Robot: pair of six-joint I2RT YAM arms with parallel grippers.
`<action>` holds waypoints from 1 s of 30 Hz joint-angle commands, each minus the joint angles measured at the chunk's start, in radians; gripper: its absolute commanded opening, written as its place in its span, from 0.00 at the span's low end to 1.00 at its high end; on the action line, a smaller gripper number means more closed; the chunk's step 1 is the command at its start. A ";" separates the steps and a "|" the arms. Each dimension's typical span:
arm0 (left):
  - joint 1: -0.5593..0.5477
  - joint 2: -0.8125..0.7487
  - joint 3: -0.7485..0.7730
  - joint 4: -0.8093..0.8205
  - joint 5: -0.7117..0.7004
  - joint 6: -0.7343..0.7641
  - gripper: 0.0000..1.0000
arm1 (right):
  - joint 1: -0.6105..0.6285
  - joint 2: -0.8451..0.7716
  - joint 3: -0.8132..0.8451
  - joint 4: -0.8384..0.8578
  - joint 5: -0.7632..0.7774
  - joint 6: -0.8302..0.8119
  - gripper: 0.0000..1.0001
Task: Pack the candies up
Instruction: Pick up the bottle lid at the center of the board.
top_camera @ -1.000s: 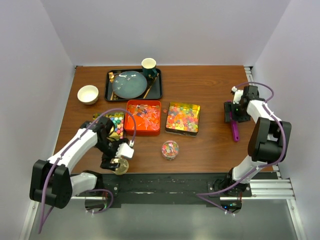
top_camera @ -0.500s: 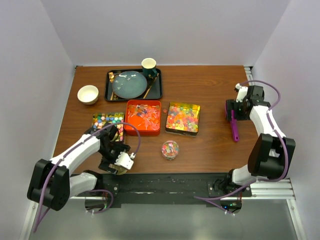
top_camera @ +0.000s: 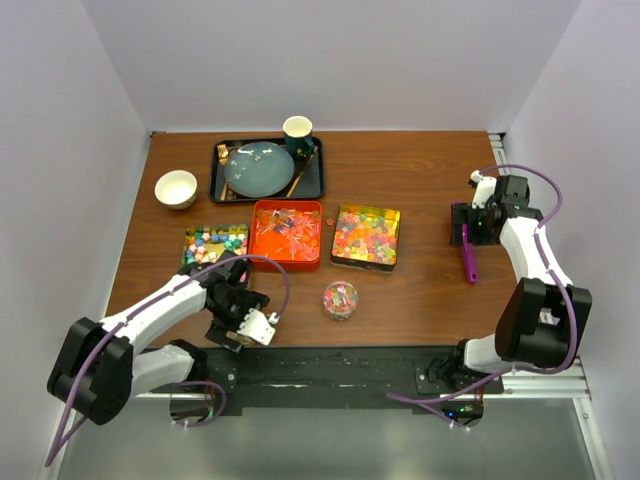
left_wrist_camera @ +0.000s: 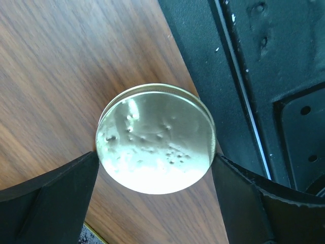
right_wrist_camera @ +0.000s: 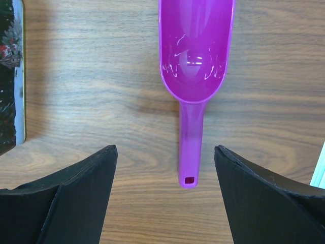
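The candies lie in three open containers: cubes in a tin, wrapped pieces in an orange box, round beads in a tin. A small round jar also holds candies. My left gripper is at the near edge, open, its fingers straddling the gold lid that lies flat on the wood, tips close to its rim. My right gripper hangs open over the purple scoop; the handle's end sits between the fingers, touching neither.
A black tray with a plate and a dark cup stands at the back, a white bowl to its left. The black mounting rail runs right beside the gold lid. A tin's edge shows left of the scoop.
My left gripper has turned and come down lower over the gold lid, uncovering the tin of cubes. The right arm shifted slightly above the scoop.
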 commanded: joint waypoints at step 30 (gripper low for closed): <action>-0.305 0.470 0.755 0.121 0.158 -0.474 0.86 | -0.003 -0.015 -0.008 0.045 -0.006 0.086 0.82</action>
